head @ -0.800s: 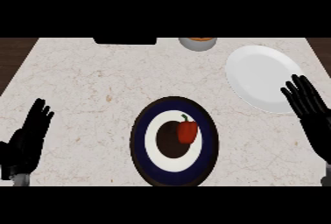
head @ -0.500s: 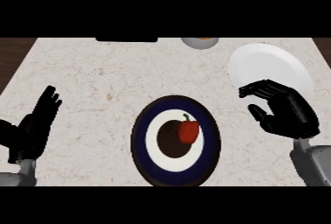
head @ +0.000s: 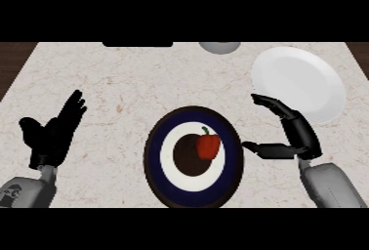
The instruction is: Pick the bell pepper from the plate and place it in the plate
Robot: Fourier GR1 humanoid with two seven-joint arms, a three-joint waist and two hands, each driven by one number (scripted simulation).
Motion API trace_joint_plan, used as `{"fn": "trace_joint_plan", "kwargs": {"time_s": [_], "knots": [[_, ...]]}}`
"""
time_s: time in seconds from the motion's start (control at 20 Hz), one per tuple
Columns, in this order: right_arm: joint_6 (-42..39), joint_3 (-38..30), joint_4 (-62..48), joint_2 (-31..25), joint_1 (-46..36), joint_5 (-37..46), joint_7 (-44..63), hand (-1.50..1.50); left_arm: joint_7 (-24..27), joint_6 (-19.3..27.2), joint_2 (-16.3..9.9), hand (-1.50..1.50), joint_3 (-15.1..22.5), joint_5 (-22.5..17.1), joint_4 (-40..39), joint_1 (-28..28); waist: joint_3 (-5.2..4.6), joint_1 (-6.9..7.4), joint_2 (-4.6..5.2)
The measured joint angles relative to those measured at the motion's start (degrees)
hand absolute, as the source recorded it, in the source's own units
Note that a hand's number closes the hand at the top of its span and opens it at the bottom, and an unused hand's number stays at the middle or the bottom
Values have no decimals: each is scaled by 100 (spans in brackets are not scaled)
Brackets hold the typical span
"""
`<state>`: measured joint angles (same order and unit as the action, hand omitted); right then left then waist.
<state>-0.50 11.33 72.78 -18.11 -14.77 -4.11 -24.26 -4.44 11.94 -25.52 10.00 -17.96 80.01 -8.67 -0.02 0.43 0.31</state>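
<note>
A red bell pepper (head: pixel 208 145) with a green stem lies just right of the centre of a dark blue and white ringed plate (head: pixel 162 171) in the middle of the counter. A plain white plate (head: pixel 299 80) sits at the far right. My right hand (head: pixel 294 135) hovers just right of the ringed plate, open, thumb and fingers spread toward the pepper with a gap between them and it. My left hand (head: pixel 54 134) rests open at the left, fingers up, well away from both plates.
A grey bowl (head: pixel 220 46) stands at the counter's far edge, with a black object (head: pixel 137 44) to its left. The dark floor shows past the counter's left and right corners.
My right hand has swung in from the right edge toward the ringed plate and turned its thumb toward the pepper. The left hand shifted slightly inward. The pepper has not moved.
</note>
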Motion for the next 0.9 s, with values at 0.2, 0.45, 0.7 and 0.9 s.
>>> {"fn": "trace_joint_plan", "kwargs": {"time_s": [0.2, 0.45, 0.7, 0.9], "knots": [[40, 349, -288, -81, -35, 687, -223, -150, -42, -71, 52, 0, -34, 53, -42, 9, 2, -8, -15], [-103, 573, -21, -305, -113, 1225, 275, -150, -230, -44, 161, 0, -69, 182, 64, -45, 1, -35, -32], [-331, 742, 493, -300, -216, 1655, 1119, -150, -309, -98, 299, 0, -183, 316, 44, -94, 0, -46, -37], [-632, 985, 696, -242, -389, 1949, 1911, -150, -204, -228, 278, 0, -292, 379, -51, -55, -2, -37, -38]]}}
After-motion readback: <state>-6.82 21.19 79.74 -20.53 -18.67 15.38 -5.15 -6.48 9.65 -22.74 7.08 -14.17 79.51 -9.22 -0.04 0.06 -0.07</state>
